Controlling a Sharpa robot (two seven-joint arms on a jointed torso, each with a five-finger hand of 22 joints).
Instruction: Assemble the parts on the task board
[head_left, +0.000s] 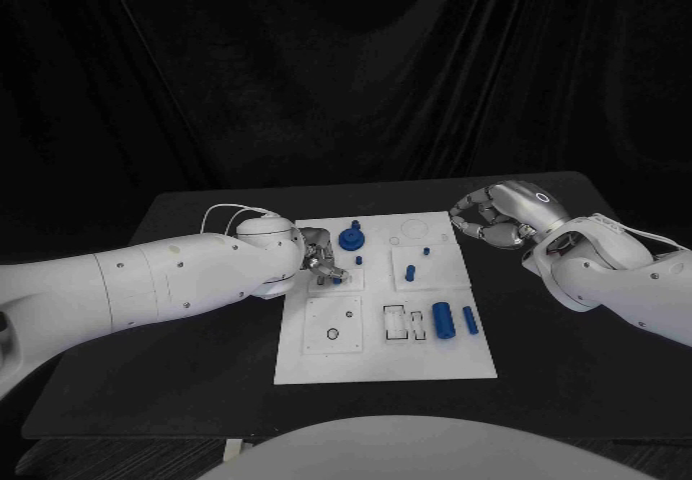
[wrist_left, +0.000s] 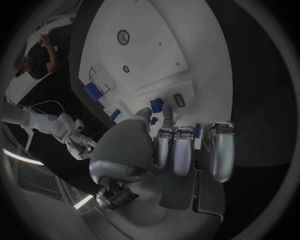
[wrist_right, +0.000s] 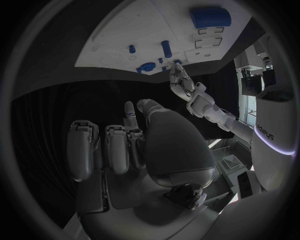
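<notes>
Fingers (head_left: 329, 262) of left hand (head_left: 320, 258) over board's (head_left: 378, 362) blue part (head_left: 340, 280)

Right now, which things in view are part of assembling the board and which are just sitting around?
Job things: task board; blue parts on it, like the round part and the large cylinder; left hand over the board; right hand beside it.

Just there: black table.

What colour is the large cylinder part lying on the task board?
Blue. The large cylinder part lies on the white task board; the head view shows it best.
</notes>
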